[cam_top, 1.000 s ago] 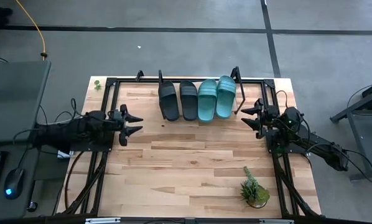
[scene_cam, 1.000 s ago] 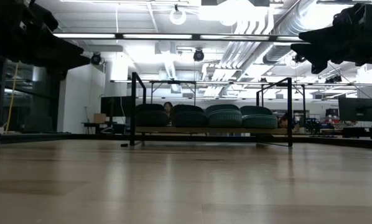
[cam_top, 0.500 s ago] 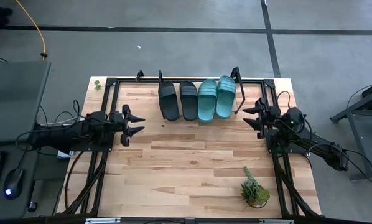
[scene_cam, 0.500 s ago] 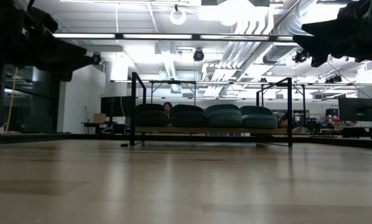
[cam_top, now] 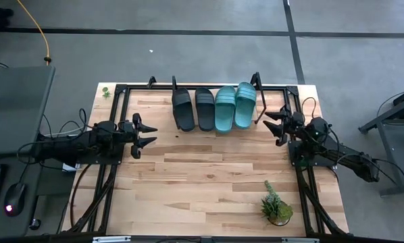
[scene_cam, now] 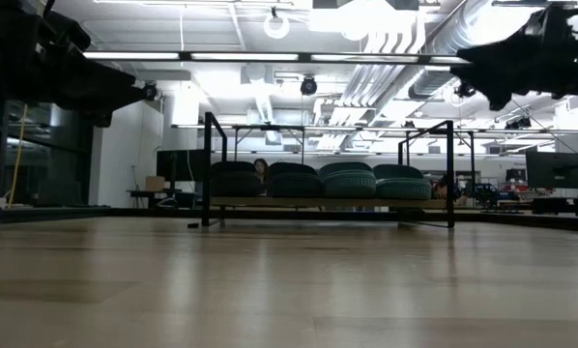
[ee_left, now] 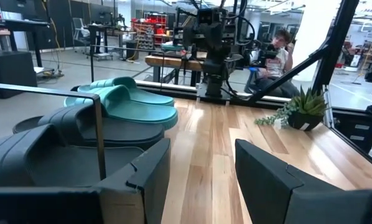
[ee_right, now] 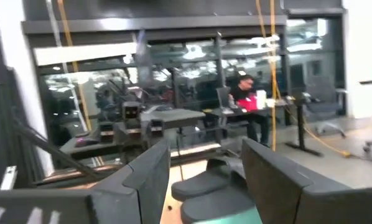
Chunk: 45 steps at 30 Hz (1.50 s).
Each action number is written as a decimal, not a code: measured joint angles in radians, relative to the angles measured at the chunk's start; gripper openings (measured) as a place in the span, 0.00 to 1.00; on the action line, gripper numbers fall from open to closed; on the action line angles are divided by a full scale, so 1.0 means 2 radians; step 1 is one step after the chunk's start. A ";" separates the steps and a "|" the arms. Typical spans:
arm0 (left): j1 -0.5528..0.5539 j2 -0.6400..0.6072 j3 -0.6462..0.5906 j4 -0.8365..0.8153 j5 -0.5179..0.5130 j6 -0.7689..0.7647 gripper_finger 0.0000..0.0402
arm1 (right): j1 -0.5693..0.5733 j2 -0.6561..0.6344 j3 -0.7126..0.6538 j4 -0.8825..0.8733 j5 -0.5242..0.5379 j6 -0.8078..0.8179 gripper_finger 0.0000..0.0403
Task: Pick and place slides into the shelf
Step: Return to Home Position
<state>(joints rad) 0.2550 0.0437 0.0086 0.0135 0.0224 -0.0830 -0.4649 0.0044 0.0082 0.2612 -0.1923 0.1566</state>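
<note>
Two black slides (cam_top: 193, 109) and two teal slides (cam_top: 235, 106) lie side by side, soles down, on the shelf (cam_top: 148, 94) at the table's far edge. In the low view they show as a row (scene_cam: 318, 181) on the shelf board. My left gripper (cam_top: 148, 136) hovers open at the table's left side, pointing toward the right. My right gripper (cam_top: 272, 125) hovers open at the right side, beside the shelf's right end, pointing left. Nothing is between either pair of fingers.
A small green potted plant (cam_top: 277, 206) stands near the table's front right corner. The shelf's black upright posts (scene_cam: 209, 166) rise at its ends. Bare wooden tabletop (cam_top: 209, 175) lies between the arms. A person sits beyond the table (ee_left: 281, 53).
My left gripper has drifted slightly toward the table's right and then held still. My right gripper has turned a little at the wrist while staying in place. The slides have not moved.
</note>
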 joint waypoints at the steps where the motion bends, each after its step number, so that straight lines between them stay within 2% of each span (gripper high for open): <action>1: 0.000 0.000 0.000 0.000 -0.001 0.000 0.41 | 0.008 0.000 0.000 -0.013 0.016 -0.002 0.47; 6: 0.000 0.000 0.000 0.000 -0.004 0.001 0.41 | 0.037 0.000 0.000 -0.119 0.124 0.008 0.47; 10: 0.000 0.003 0.001 0.000 -0.004 0.000 0.41 | 0.051 0.006 0.000 -0.111 0.088 -0.018 0.47; 25: 0.000 0.013 0.001 -0.001 -0.004 -0.002 0.41 | 0.061 0.022 0.000 -0.122 0.079 -0.034 0.47; 35: 0.000 0.013 0.001 -0.001 -0.004 -0.002 0.41 | 0.060 0.034 0.000 -0.122 0.078 0.113 0.47; 45: 0.000 0.013 0.001 -0.001 -0.004 -0.002 0.41 | 0.060 0.034 0.000 -0.122 0.078 0.088 0.47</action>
<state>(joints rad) 0.2550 0.0692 0.0097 0.0120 0.0147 -0.0872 -0.3439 0.0723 0.0082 0.0179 -0.0372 0.3317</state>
